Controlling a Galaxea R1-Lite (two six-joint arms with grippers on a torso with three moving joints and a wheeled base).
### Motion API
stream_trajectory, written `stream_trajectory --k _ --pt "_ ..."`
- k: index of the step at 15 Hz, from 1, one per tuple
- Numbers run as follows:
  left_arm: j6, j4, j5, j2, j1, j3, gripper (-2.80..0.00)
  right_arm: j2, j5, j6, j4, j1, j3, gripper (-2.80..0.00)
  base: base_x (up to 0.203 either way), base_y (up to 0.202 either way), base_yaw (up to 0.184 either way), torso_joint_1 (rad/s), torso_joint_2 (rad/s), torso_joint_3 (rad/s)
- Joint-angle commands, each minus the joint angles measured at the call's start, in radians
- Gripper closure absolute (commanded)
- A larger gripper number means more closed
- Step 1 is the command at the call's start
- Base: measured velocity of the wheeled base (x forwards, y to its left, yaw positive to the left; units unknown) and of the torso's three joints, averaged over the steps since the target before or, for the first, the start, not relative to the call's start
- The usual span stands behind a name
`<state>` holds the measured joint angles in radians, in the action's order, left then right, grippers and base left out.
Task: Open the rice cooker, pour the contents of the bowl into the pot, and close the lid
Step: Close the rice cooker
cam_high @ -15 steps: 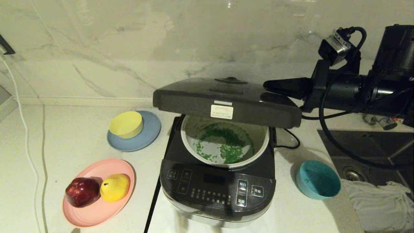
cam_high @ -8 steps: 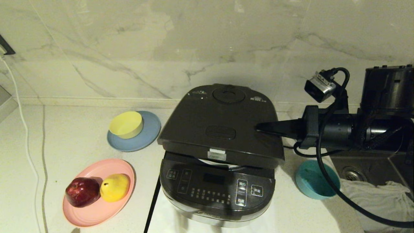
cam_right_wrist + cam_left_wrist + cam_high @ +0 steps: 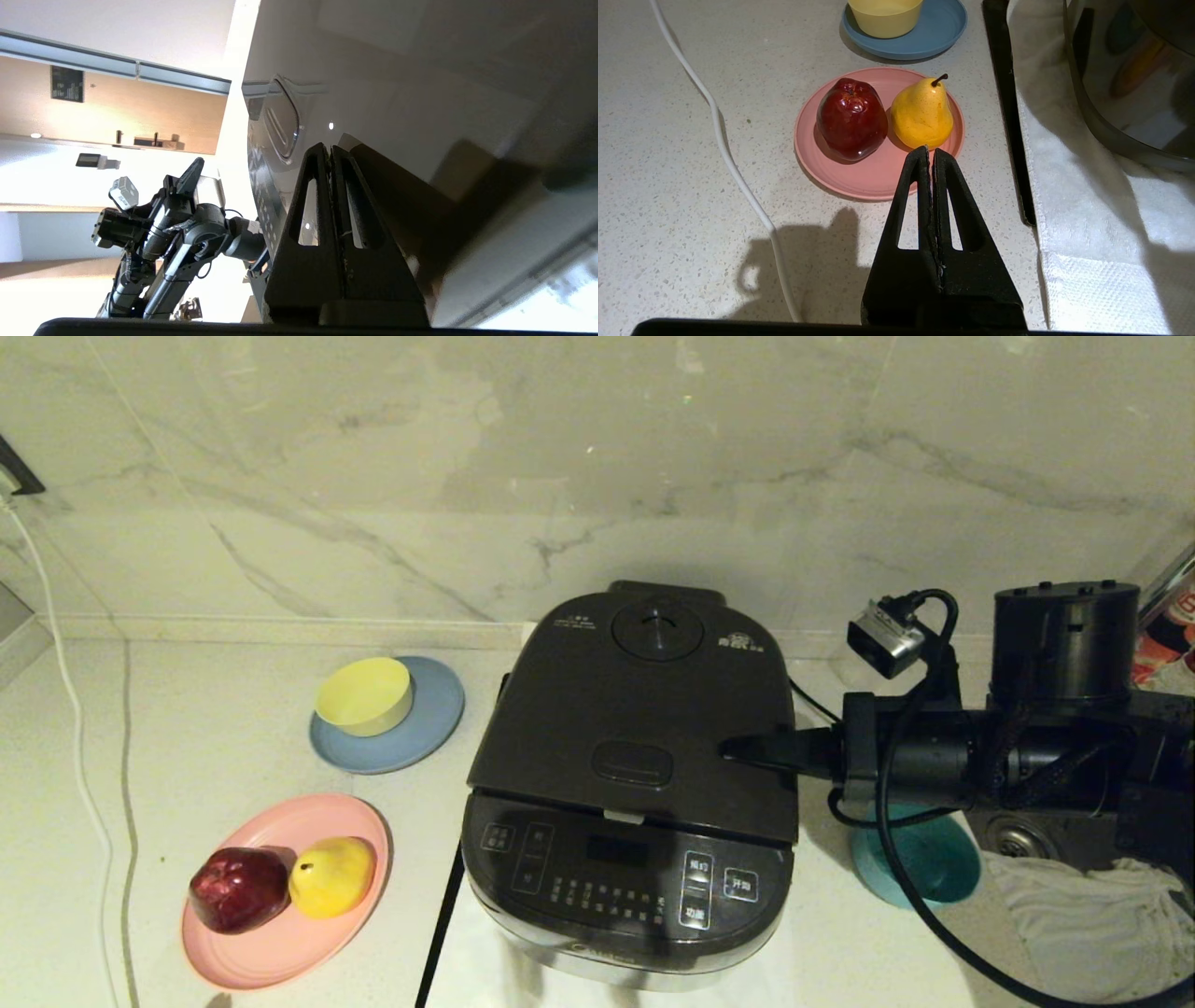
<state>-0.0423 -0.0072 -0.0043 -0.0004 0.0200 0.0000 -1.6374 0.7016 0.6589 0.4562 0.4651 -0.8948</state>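
**Mei:** Right gripper (image 3: 738, 748), fingers pressed together and holding nothing, lies level across the lid (image 3: 644, 709), its tip on the lid's right half beside the rectangular release button (image 3: 633, 763).

**Jon:** So the lid is down?

**Mei:** Down over the rice cooker (image 3: 627, 803), yes, but I can't tell whether the latch has caught. A thin pale strip shows at its front edge above the button panel (image 3: 621, 882).

**Jon:** How would you finish it well?

**Mei:** I'd press straight down near the front edge, close to the latch, not back by the steam-vent knob (image 3: 656, 628) where the hinge takes the load. Push firmly but briefly, so the cooker doesn't slide toward the counter's front edge.

**Jon:** And the bowl (image 3: 920, 868)?

**Mei:** It stands on the counter (image 3: 205, 728) just right of the cooker, under the right arm and near the sink. Any lift away should go upward, clear of its rim.

**Jon:** The left gripper (image 3: 930, 156)?

**Mei:** Parked with fingers together over the counter's front left, near the pink plate (image 3: 878, 172).
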Motion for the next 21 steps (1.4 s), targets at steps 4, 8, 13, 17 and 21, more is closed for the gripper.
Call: stream_trajectory --k 4,8,13,17,21 --pt "-0.001 0.000 0.000 -0.001 0.000 0.009 0.00 -0.103 0.000 0.004 0.067 0.009 0.052 0.00 0.000 0.000 0.000 0.000 0.00 0.000" --pt "-0.001 0.000 0.000 -0.001 0.000 0.009 0.00 -0.125 -0.013 0.008 0.139 0.007 0.072 0.00 0.000 0.000 0.000 0.000 0.00 0.000" --pt "-0.001 0.000 0.000 -0.001 0.000 0.009 0.00 0.025 -0.047 0.026 0.135 0.005 0.057 0.00 0.000 0.000 0.000 0.000 0.00 0.000" --pt "0.001 0.000 0.000 -0.001 0.000 0.009 0.00 0.137 -0.078 0.079 0.046 -0.003 0.001 0.00 0.000 0.000 0.000 0.000 0.00 0.000" --pt "-0.001 0.000 0.000 -0.001 0.000 0.009 0.00 0.202 -0.134 0.076 -0.211 0.001 -0.129 0.00 0.000 0.000 0.000 0.000 0.00 0.000"
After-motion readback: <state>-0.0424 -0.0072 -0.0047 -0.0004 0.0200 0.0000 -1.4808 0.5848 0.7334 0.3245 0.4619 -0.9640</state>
